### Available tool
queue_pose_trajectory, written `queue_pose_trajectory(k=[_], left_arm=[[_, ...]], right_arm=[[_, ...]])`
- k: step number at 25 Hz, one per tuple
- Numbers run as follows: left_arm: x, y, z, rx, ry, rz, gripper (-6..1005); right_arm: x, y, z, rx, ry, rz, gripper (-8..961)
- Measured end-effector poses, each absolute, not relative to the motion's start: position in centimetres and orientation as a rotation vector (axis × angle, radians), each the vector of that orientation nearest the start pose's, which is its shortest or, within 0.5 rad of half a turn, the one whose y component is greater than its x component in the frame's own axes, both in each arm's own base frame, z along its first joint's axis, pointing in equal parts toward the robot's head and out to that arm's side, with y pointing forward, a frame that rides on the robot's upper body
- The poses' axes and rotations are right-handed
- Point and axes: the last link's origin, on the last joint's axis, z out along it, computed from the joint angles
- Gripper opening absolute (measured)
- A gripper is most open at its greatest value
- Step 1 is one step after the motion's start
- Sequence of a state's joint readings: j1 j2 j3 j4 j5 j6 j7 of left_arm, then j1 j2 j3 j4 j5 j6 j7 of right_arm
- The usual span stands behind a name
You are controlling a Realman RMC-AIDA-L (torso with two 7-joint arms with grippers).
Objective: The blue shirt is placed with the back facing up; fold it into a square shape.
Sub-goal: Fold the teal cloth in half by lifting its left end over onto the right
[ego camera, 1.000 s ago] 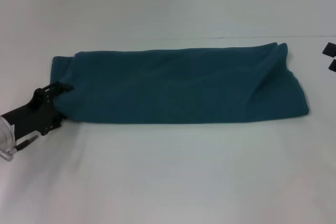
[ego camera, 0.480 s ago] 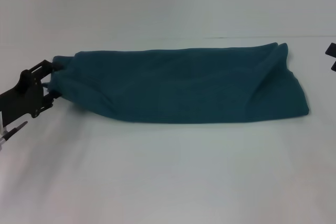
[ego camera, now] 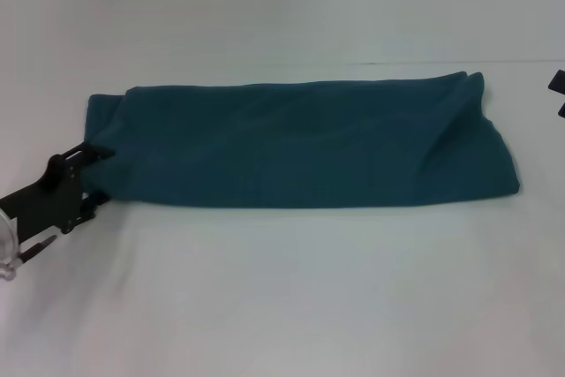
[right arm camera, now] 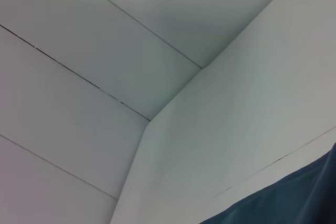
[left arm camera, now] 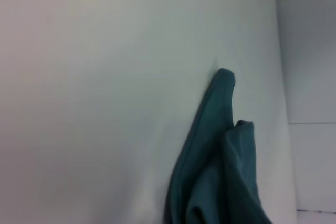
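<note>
The blue shirt (ego camera: 309, 143) lies on the white table (ego camera: 282, 289) as a long band running left to right, plain side up. One rumpled fold stands near its right end. My left gripper (ego camera: 91, 177) is at the band's near-left corner, open, its two black fingers (ego camera: 95, 151) straddling the cloth's edge. The left wrist view shows that end of the blue shirt (left arm camera: 210, 171) close up, bunched in soft folds. My right gripper (ego camera: 558, 96) shows only as two black tips at the right border, apart from each other and clear of the shirt. A strip of the blue shirt (right arm camera: 294, 198) also shows in the right wrist view.
The white table spreads wide in front of the shirt and behind it. Its back edge (ego camera: 441, 63) runs well past the shirt's far side, with a pale panelled wall (right arm camera: 79, 77) beyond.
Half a second ago my left gripper had swung left and up, drawing the shirt's near-left corner in. It is now back low at that corner, and the left end lies spread again.
</note>
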State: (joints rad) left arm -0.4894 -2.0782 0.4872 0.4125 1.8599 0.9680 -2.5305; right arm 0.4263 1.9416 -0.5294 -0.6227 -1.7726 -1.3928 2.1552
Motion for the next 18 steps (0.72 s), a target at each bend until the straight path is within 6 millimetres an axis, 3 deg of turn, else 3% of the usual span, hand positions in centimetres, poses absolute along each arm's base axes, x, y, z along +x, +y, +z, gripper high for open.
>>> queue_pose_trajectory(k=[9, 18], left_arm=[[-35.6, 36.5, 0.6, 1.502, 2.917, 1.453, 782], [-35.0, 36.2, 0.9, 1.598, 2.817, 1.524, 783]], right_arm=[[33.0, 34.5, 10.0, -1.871, 1.62, 1.107, 835], [33.0, 34.6, 10.1, -1.866, 1.615, 1.112, 835]])
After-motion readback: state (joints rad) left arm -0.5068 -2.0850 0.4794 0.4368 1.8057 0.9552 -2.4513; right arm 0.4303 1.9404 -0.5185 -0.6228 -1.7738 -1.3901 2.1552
